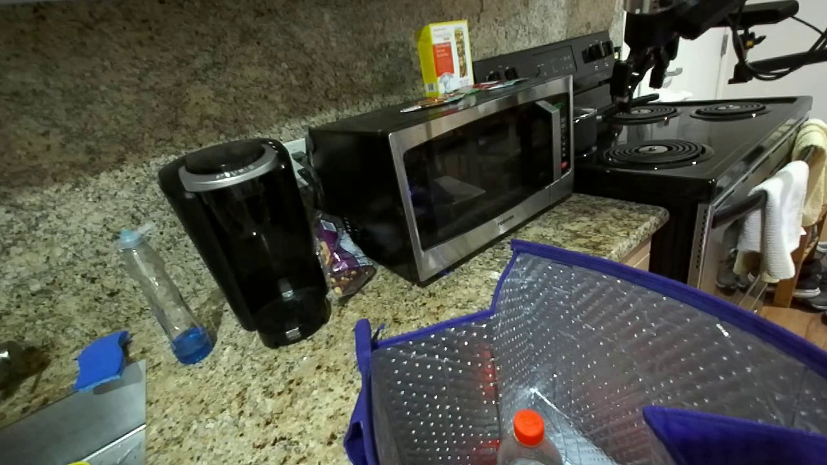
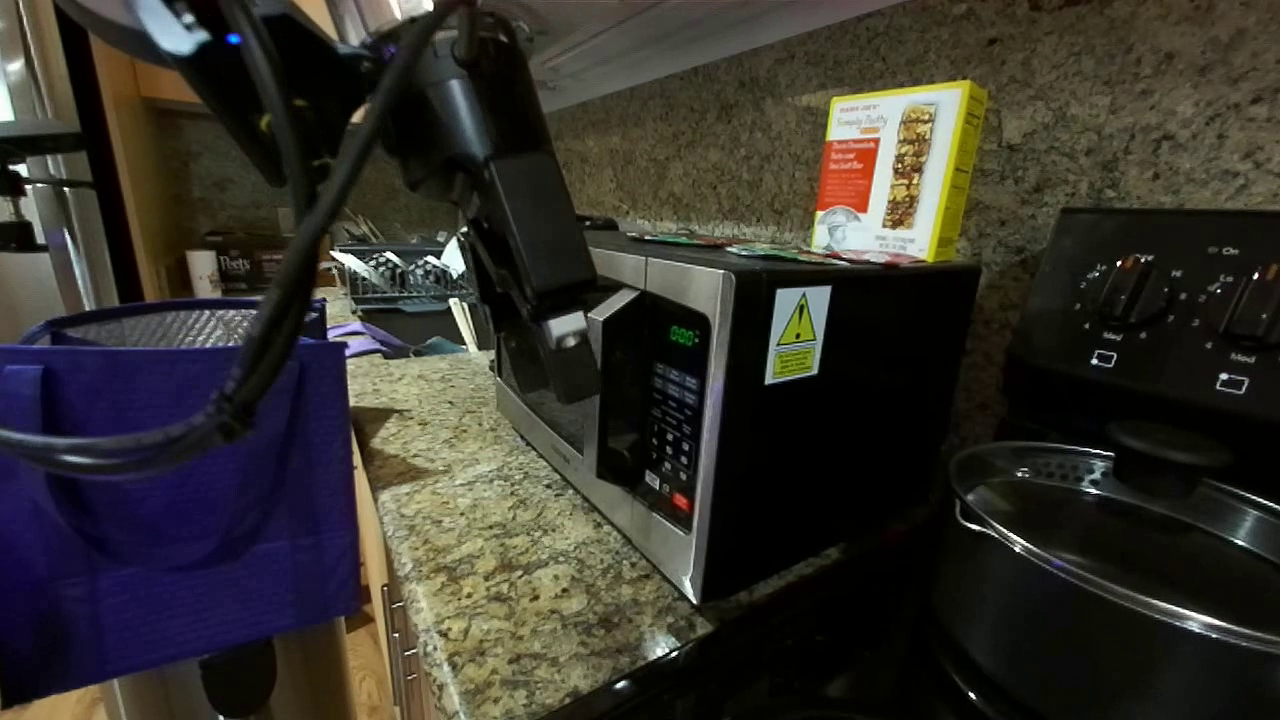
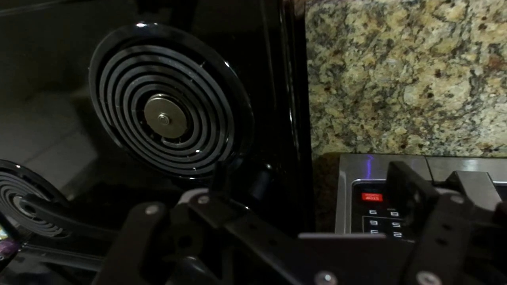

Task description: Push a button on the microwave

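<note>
The arm (image 2: 460,115) slants downward, claw (image 3: 320,174) spread wide; in the wrist view, the microwave (image 3: 374,206) shows behind one finger (image 3: 408,190).

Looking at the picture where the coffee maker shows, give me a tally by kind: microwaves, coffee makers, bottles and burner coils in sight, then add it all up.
Microwave: 1
Coffee maker: 1
Bottles: 2 (the orange-capped one is inside the purple-edged bag)
Burner coils: 3
Total: 7
</note>
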Tool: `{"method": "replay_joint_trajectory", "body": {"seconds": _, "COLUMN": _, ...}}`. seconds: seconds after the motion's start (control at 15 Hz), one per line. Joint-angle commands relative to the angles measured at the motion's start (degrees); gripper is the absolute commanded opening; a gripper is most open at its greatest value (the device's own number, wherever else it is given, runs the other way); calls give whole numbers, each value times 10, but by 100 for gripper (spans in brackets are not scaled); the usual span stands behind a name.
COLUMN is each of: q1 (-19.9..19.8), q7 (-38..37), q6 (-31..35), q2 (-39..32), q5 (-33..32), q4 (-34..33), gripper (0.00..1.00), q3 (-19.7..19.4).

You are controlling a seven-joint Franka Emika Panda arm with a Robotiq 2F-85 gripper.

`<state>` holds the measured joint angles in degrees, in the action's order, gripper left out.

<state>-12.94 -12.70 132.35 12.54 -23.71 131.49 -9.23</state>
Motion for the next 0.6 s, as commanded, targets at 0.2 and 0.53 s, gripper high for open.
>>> {"method": "replay_joint_trajectory", "body": {"seconds": 0.2, "q1": 21, "q7": 129, "q6": 96, "q2": -37, "q5": 72, "q4": 21, "gripper": 73, "q3": -11}}
{"method": "replay_joint_trajectory", "body": {"seconds": 0.53, "q1": 22, "q7": 166, "q6": 82, "q2": -64, "q5": 136, "q4": 7, "gripper": 39, "q3": -19}}
